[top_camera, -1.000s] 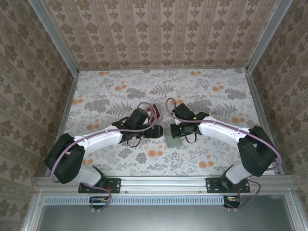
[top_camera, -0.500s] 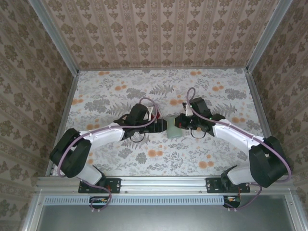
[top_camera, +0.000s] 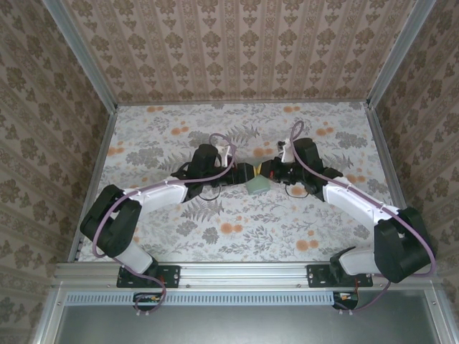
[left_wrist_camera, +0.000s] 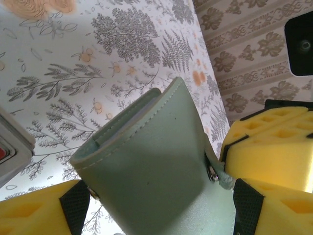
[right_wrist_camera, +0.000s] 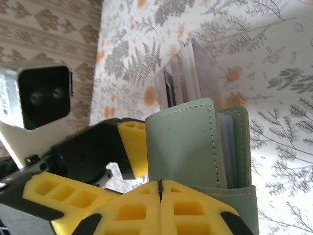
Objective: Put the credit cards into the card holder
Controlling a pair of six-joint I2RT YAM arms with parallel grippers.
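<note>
No writing, number, brand or sign can be read anywhere. The card holder [left_wrist_camera: 151, 176] shows a plain grey-green cover with stitching and a metal snap, and no lettering. The desk [top_camera: 337, 215] and the walls [top_camera: 244, 50] carry only printed leaves, flowers and ornaments.
</note>
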